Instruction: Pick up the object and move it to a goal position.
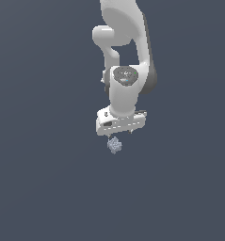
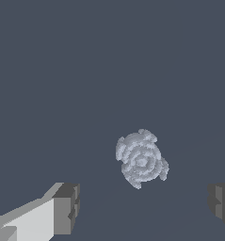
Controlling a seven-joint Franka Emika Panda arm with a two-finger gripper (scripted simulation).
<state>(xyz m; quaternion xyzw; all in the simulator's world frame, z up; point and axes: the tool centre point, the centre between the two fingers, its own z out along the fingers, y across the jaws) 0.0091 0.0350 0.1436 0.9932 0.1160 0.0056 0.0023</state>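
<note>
**Gripper above object, fingers apart**

Hung over the object (image 1: 114,145) with gripper (image 1: 121,132) spread wide, holding nothing. Fingertips (image 2: 67,208) cut off at the wrist view's edge (object apart from both, ahead of the gap). Bare dark floor (image 1: 38,188) all round.

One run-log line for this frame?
phase: pre-grasp | gripper: open, above object | object: not gripped, ahead of fingers | goal: not visible

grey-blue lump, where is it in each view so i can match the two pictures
Exterior view: the lump sits just below the hand, near the picture's centre.
Wrist view: the lump lies ahead of the two open fingertips, apart from both.
Shared landmark: the hand's fingertips.
</note>
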